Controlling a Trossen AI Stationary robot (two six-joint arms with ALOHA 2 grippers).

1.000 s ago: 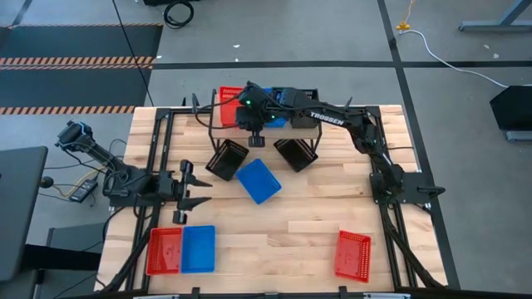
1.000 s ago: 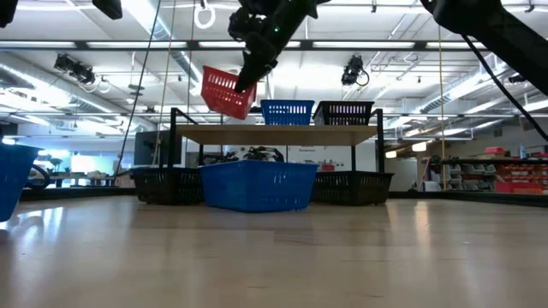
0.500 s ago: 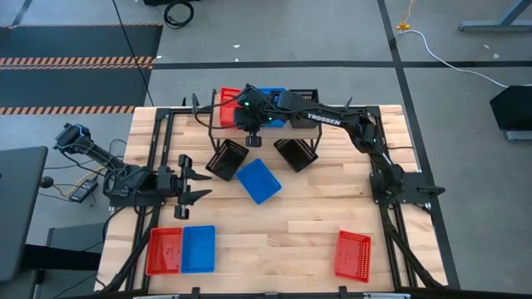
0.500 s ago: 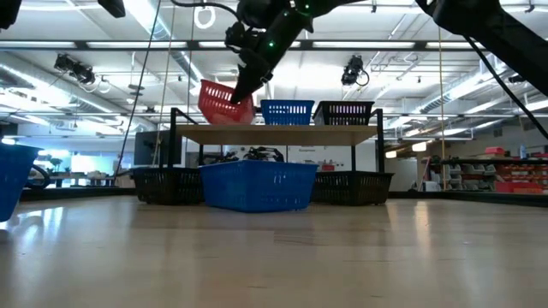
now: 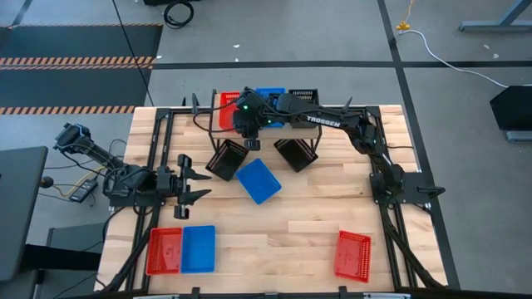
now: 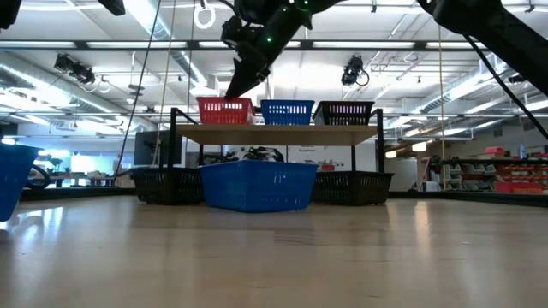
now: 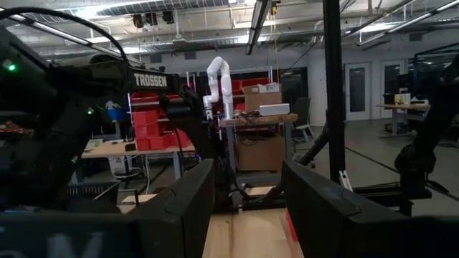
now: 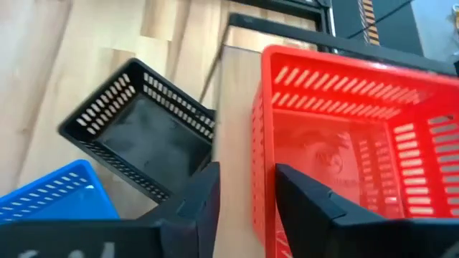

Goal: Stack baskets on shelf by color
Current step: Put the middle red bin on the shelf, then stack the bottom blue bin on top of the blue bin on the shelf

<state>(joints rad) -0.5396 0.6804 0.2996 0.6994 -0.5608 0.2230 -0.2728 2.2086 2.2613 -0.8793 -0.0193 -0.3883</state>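
Note:
On the shelf [image 5: 287, 124] three baskets stand in a row: a red basket [image 6: 225, 110] at the left end, a blue one [image 6: 287, 111] in the middle and a black one [image 6: 345, 112] at the right end. My right gripper [image 8: 247, 175] hangs open just above the red basket [image 8: 358, 143]. Its fingers stand on either side of the basket's side wall without gripping it. My left gripper [image 5: 195, 187] waits open near the table's left edge. Other baskets rest on the tabletop.
In front of the shelf stand two black baskets [image 5: 226, 159] [image 5: 295, 154] and a blue basket [image 5: 258, 180]. A red [image 5: 165, 251] and a blue basket [image 5: 198, 248] sit side by side at the near left. Another red basket [image 5: 352, 255] sits at the near right.
My right gripper has brought the tilted red basket down and set it level on the shelf's left end. It has then opened and let go, staying just above the basket.

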